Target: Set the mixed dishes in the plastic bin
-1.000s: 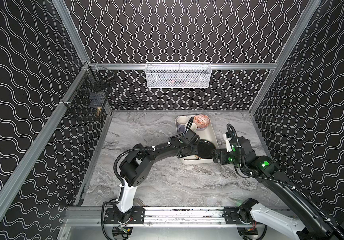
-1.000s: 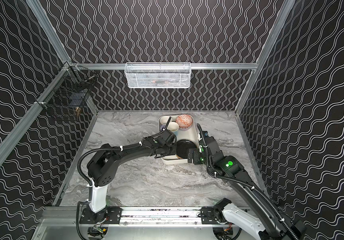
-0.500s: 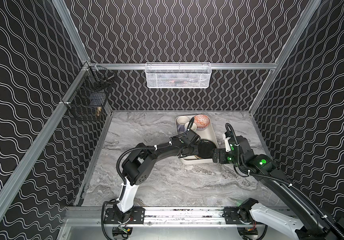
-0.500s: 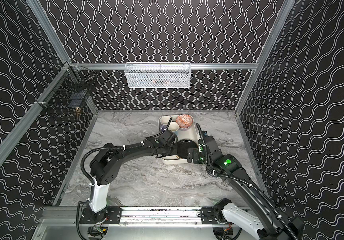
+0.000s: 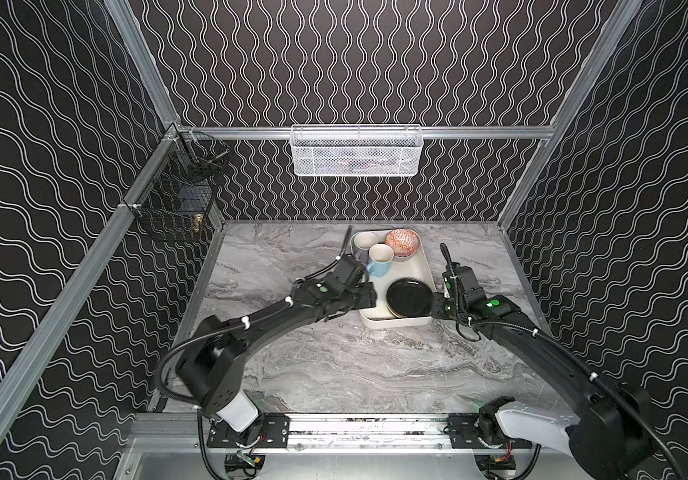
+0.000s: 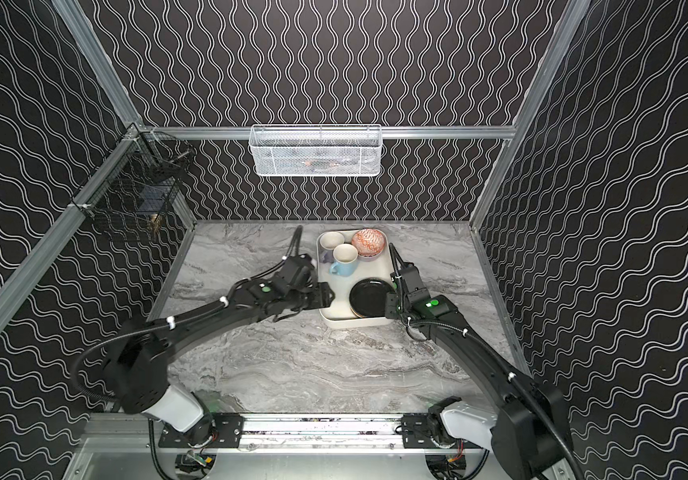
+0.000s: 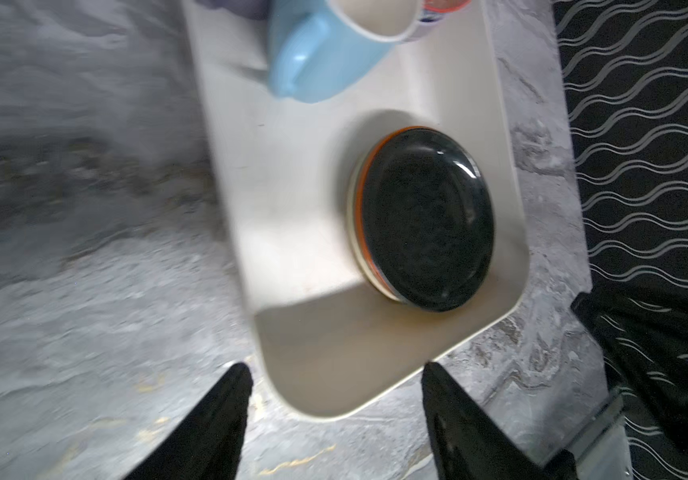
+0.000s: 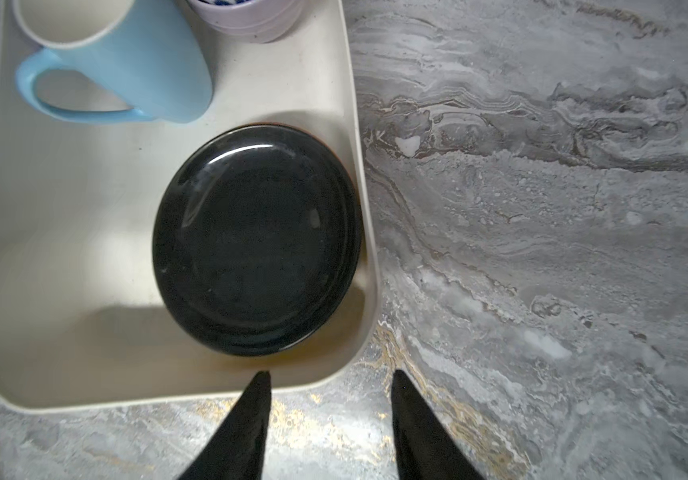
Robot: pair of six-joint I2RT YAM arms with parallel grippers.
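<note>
Both top views showed the plastic bin (image 5: 396, 323) toward the far edge of the surface (image 5: 334, 365), right of its middle, with every dish I could see already inside it. The lilac mug (image 5: 363, 243) stood in the bin's far left corner with the light-blue mug (image 5: 379, 259) just beside it. The orange-patterned bowl (image 5: 401, 241) sat nested in the lavender bowl (image 8: 250, 20) in the far right corner. The black plate (image 8: 257, 241) topped a stack in the near right corner, and the rim of an orange plate (image 7: 361, 195) showed beneath it. I judged these dishes rigid, fairly heavy, slick-glazed and liable to chip. A mug should be pinched across its wall at the lip. A plate should be taken by its rim on the side away from the bin wall, since the stack lay close against that wall. My left gripper (image 7: 334, 370) hung over the bin's near left corner, jaws spread wide and empty. My right gripper (image 8: 330, 374) waited just outside the near right corner, jaws parted and empty. Compared with one second earlier, the left gripper had drawn back from the black plate toward the bin's left wall; the right gripper had come lower and partly closed, and all dishes lay as before.
</note>
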